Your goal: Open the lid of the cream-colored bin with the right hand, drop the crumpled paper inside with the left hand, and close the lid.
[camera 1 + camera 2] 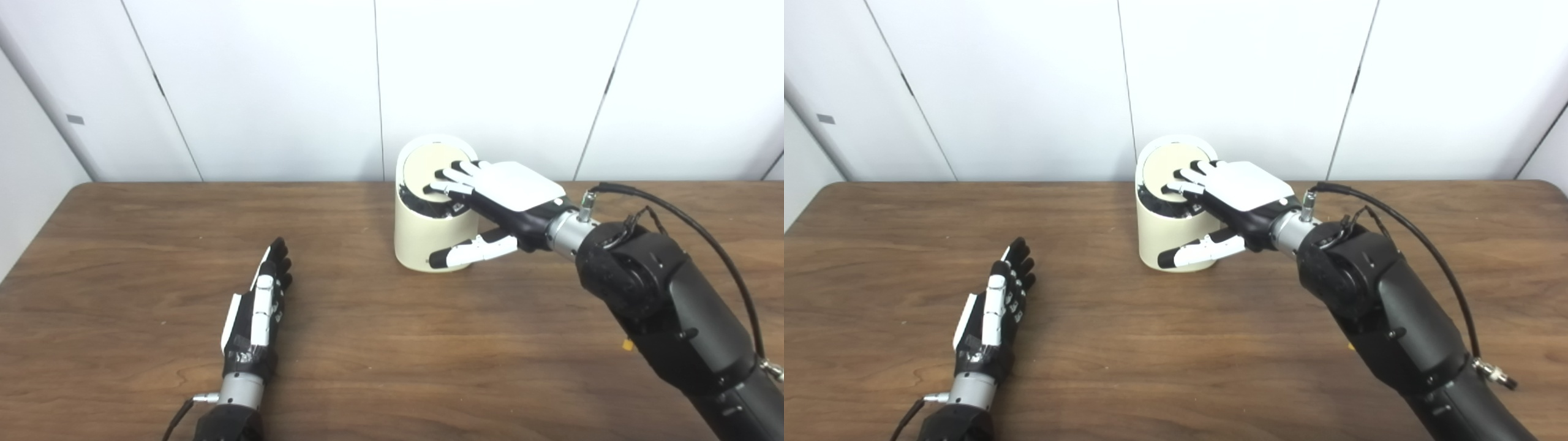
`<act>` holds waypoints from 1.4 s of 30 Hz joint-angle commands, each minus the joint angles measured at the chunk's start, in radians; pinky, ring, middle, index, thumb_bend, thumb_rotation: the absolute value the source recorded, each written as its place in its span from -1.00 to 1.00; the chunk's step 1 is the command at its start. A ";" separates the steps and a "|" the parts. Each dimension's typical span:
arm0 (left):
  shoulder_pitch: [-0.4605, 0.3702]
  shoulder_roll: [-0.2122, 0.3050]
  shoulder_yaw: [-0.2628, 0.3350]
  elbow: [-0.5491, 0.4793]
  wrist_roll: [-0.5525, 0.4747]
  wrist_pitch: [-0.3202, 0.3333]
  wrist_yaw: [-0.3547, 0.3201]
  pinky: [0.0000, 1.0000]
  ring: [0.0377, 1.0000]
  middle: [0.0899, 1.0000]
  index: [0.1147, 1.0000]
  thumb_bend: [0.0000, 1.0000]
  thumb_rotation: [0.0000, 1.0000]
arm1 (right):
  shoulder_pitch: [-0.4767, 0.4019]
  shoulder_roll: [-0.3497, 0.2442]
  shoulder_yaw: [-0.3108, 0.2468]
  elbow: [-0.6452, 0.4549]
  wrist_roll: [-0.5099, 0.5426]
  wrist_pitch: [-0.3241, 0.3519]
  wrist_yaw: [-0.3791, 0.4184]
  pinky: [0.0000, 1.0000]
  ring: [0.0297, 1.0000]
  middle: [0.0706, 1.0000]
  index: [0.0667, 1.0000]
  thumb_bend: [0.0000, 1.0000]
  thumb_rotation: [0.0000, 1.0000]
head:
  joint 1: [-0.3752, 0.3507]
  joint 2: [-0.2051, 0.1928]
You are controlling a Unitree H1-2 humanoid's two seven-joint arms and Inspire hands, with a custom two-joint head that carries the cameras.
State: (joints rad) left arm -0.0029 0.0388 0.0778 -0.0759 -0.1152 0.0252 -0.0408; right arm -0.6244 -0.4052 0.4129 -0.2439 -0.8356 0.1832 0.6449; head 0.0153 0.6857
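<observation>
Left eye view: one bin (pixel 432 242), standing at about 12 o'clock on the table (pixel 392 343), toward the far edge.
Right hand: my right hand (pixel 490 196) is over the bin's top, fingers (pixel 450 177) spread flat on the round lid (pixel 429 168), thumb low against the bin's front wall at 5 o'clock. It presses, it grips nothing.
Lid: seated in its ring, dark band showing under its near edge, so I judge it shut.
Left hand: my left hand (pixel 260 309) lies at 8 o'clock, well apart from the bin, fingers straight and together, holding nothing.
Paper: none in sight, not on the table, not in my left hand. It may already be inside, but I cannot tell.
Handling: bin looks light, smooth plastic, stiff, likely to slide if shoved sideways. I'd push straight down near the lid's rim and let the thumb brace the wall.
Count: one bin, one lid, two hands, zero paper balls visible.
</observation>
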 commanded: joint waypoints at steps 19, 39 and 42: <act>0.004 -0.007 -0.011 -0.029 0.004 0.024 0.013 1.00 1.00 1.00 1.00 0.04 1.00 | -0.001 0.012 -0.057 -0.020 0.047 0.001 -0.029 1.00 1.00 0.97 0.69 0.57 1.00 | 0.005 0.008; 0.004 0.003 -0.007 -0.012 -0.024 0.017 0.003 1.00 1.00 1.00 1.00 0.06 1.00 | 0.055 0.082 -0.232 -0.010 0.167 0.048 -0.212 1.00 1.00 1.00 1.00 0.28 1.00 | -0.003 0.001; 0.003 0.008 -0.006 -0.011 -0.025 0.015 0.001 1.00 1.00 1.00 1.00 0.08 1.00 | 0.093 0.078 -0.265 -0.019 0.197 0.057 -0.232 1.00 1.00 1.00 1.00 0.26 1.00 | -0.006 0.002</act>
State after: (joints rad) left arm -0.0017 0.0388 0.0753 -0.0831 -0.1319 0.0277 -0.0275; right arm -0.5108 -0.3239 0.1744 -0.2316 -0.6574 0.2369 0.4558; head 0.0077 0.6872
